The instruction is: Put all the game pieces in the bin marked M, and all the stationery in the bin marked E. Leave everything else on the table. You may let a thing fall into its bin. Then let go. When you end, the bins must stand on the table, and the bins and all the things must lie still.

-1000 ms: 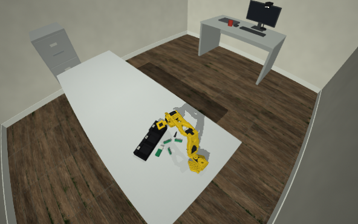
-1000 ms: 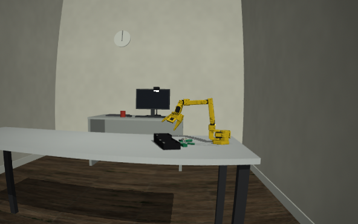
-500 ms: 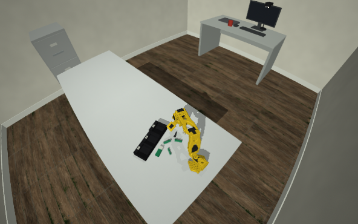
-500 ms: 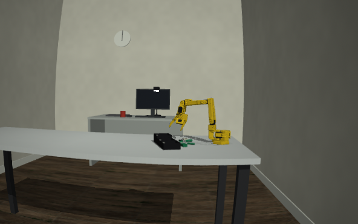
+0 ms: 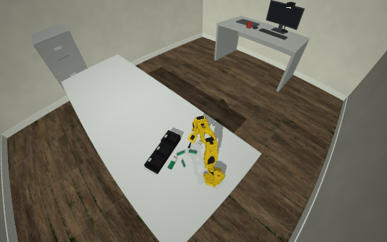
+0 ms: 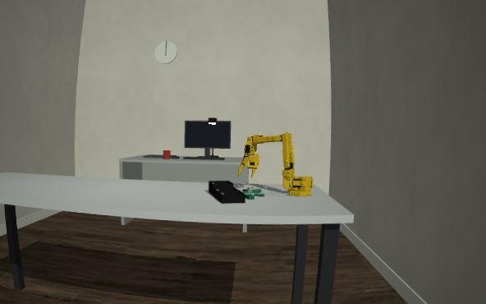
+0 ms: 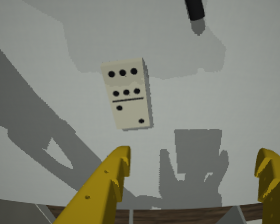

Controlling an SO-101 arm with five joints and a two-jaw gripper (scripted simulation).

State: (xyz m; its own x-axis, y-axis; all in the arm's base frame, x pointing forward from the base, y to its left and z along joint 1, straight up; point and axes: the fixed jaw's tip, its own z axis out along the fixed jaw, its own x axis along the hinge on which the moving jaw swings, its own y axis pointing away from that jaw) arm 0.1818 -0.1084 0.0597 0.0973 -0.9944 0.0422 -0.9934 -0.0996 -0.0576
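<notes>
A cream domino with black pips lies flat on the white table, right below my gripper. The gripper hangs well above the table, its yellow jaws apart with nothing between them. A black pen-like stick lies just beyond the domino. The row of black bins stands to the left of the arm; its letters do not show in these views. Several green things lie between the bins and the arm's base.
The arm's yellow base sits near the table's right edge. No green piece lies close to the base. The table's far edge shows at the bottom of the wrist view.
</notes>
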